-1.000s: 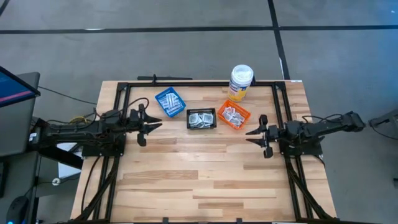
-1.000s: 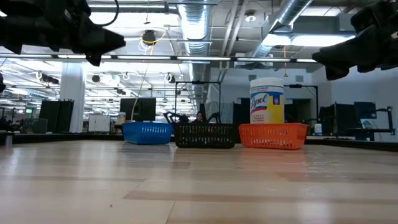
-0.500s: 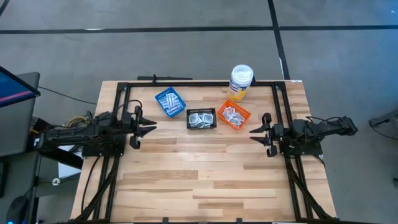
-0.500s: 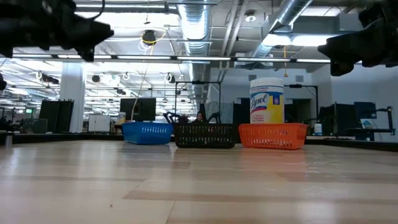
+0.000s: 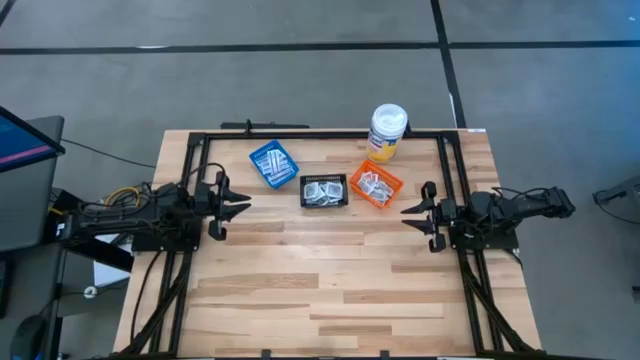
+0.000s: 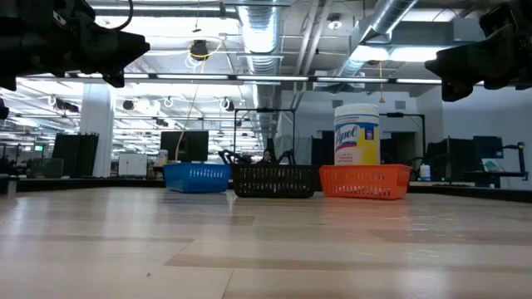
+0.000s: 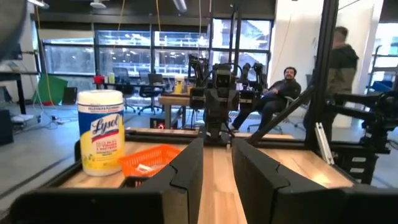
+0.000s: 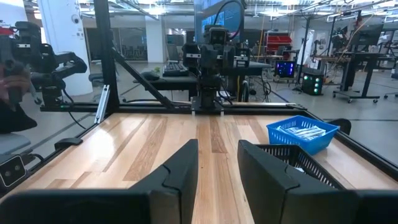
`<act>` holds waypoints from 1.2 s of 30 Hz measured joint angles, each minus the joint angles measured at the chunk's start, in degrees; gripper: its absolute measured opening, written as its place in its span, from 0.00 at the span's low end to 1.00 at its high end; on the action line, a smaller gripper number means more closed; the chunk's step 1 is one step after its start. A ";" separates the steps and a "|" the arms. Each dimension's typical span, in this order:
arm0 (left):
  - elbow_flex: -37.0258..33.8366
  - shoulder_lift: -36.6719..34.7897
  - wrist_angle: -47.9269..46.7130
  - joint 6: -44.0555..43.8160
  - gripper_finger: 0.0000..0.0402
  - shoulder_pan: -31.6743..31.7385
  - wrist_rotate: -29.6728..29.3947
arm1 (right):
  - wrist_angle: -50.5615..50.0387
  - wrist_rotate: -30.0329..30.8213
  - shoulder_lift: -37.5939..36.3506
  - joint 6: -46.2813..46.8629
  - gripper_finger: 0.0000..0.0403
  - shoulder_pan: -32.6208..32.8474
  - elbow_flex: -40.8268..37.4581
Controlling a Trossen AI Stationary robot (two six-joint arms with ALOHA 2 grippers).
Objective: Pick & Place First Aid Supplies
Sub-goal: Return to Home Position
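The first aid supplies are small white packets lying in three baskets near the table's far side: strips in the blue basket (image 5: 272, 163), packets in the black basket (image 5: 323, 190), and squares in the orange basket (image 5: 375, 185). My left gripper (image 5: 243, 207) hovers open above the table, left of the black basket and pointing right. My right gripper (image 5: 405, 213) hovers open right of the orange basket, pointing left. The left wrist view shows open fingers (image 7: 217, 168) and the orange basket (image 7: 149, 160). In the right wrist view are open fingers (image 8: 217, 168) and the blue basket (image 8: 303, 129).
A tall white bottle with a yellow label (image 5: 387, 132) stands behind the orange basket. A black frame (image 5: 300, 134) runs along the table's far, left and right sides. Bare wood (image 5: 320, 280) fills the table's near half. People show in the room beyond (image 7: 283, 87).
My left gripper has drawn back a little toward the table's left edge, and my right gripper a little toward the right edge. Both stay open and above the table. The baskets and packets have not moved.
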 joint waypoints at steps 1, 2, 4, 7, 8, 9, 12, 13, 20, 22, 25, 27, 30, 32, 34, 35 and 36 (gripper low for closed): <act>0.00 0.02 0.00 0.81 0.21 -0.01 0.00 | 0.00 0.00 0.00 0.00 0.27 0.00 0.00; 0.00 0.02 0.08 1.17 0.21 0.01 0.00 | -0.02 0.00 0.00 0.01 0.27 0.00 0.00; 0.00 0.02 0.22 1.22 0.21 0.00 0.00 | -0.01 0.00 0.00 0.01 0.27 0.00 0.00; 0.00 0.04 0.34 1.25 0.21 -0.01 0.00 | 0.00 0.00 0.00 0.00 0.27 0.00 0.00; 0.00 0.04 0.44 1.27 0.21 0.01 0.00 | 0.00 0.00 0.00 0.00 0.27 0.00 0.00; 0.00 0.04 0.44 1.32 0.21 0.00 0.00 | 0.00 0.00 0.00 -0.01 0.27 0.00 -0.02; 0.00 0.06 0.46 1.36 0.21 0.01 0.00 | 0.00 0.00 0.00 0.00 0.27 0.00 -0.02; 0.00 0.06 0.48 1.38 0.21 0.00 0.00 | 0.00 0.00 0.00 -0.02 0.27 0.00 -0.02; 0.00 0.06 0.61 1.38 0.21 0.00 0.00 | 0.00 0.00 0.00 0.01 0.27 0.00 -0.02; 0.00 0.07 0.61 1.38 0.21 -0.01 0.00 | 0.00 0.00 0.00 0.01 0.27 0.00 -0.02; 0.00 0.08 0.61 1.38 0.21 0.00 0.00 | 0.00 0.01 0.00 -0.01 0.27 0.00 -0.02; 0.00 0.08 0.62 1.38 0.21 0.01 0.00 | 0.00 0.00 0.00 -0.01 0.27 0.00 -0.02; 0.00 0.08 0.62 1.38 0.21 0.00 0.00 | 0.00 0.00 0.00 0.01 0.27 0.00 -0.03; 0.00 0.08 0.63 1.38 0.21 0.01 0.00 | 0.00 0.00 0.00 -0.02 0.27 -0.02 -0.04; 0.00 0.08 0.63 1.38 0.21 0.01 0.00 | 0.00 0.02 0.00 0.01 0.27 0.00 -0.04; 0.00 0.08 0.63 1.38 0.21 0.01 0.00 | 0.00 0.00 0.00 -0.01 0.27 0.00 -0.04; 0.00 0.08 0.63 1.38 0.21 0.01 0.00 | 0.00 0.02 0.00 0.01 0.27 -0.02 -0.04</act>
